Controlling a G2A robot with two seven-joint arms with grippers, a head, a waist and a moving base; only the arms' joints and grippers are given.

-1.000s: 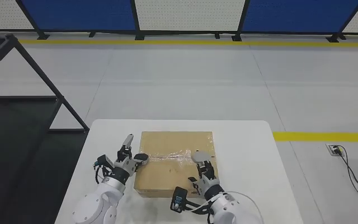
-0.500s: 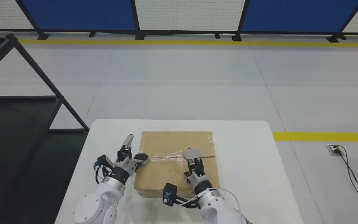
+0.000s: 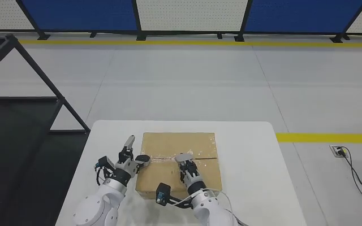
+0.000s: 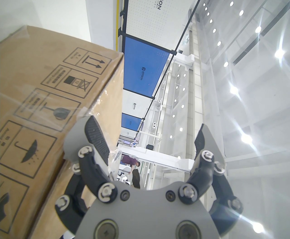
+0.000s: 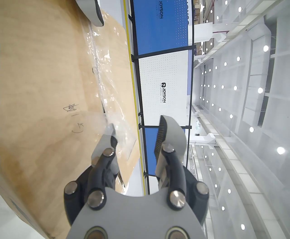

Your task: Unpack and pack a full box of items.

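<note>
The cardboard box [image 3: 169, 144] sits closed on the white counter [image 3: 254, 169], with both sets of jaws at its top. A strip of clear tape [image 3: 161, 159] runs along the lid seam, from the left jaws towards the right jaws.

The left jaws stand wide open and hold nothing. The box lies to one side of them: its upper edge and printed side wall [image 4: 45, 90] are right against the ribbed pad [image 4: 96, 135], where crinkled tape wraps over the edge. The opposite finger [image 4: 204, 140] stands well clear of the box, in open air.

The right jaws are also parted and grip nothing. The lid [image 5: 45, 79] lies directly beneath them, about midway along the seam. Their lower finger [image 5: 106, 144] lies against the cardboard, with a loose, crumpled end of the tape [image 5: 102, 74] bunched over its tip; whether the tape sticks to it cannot be told. The upper finger [image 5: 168, 133] is lifted off the lid. Beyond these jaws, farther along the seam, a finger of the left jaws [image 5: 90, 11] rests at the box edge.
</note>
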